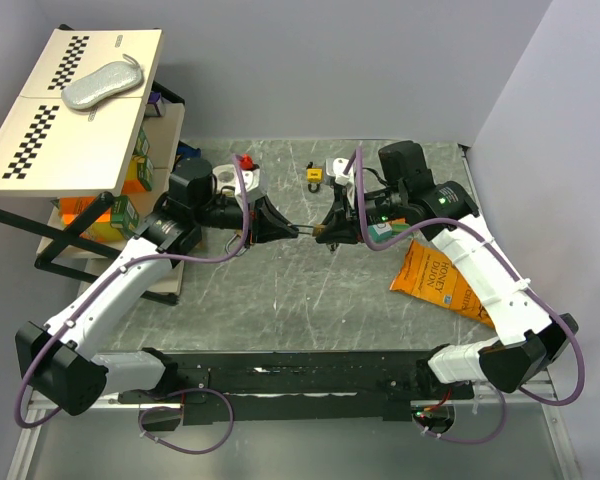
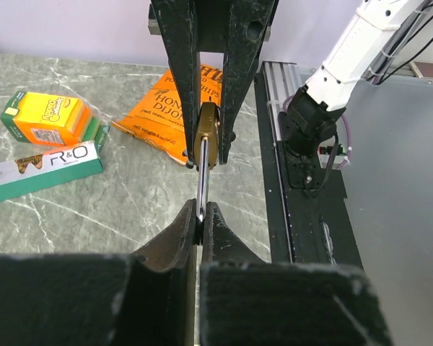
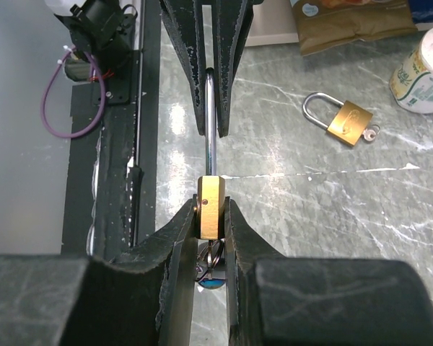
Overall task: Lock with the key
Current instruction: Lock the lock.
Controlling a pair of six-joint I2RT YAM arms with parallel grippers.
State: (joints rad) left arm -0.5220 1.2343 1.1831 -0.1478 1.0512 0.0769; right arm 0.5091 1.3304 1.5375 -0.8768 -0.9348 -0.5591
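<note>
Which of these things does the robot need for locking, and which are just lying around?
For the job: held padlock, key beneath it, left gripper clamping the shackle, right gripper holding the lock.
Lying about: second padlock, orange snack bag, R&O box, orange box.

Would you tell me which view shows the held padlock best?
Right wrist: the padlock sits centred, brass body and shackle both clear. Left wrist shows it edge-on; the top view shows only a speck.
</note>
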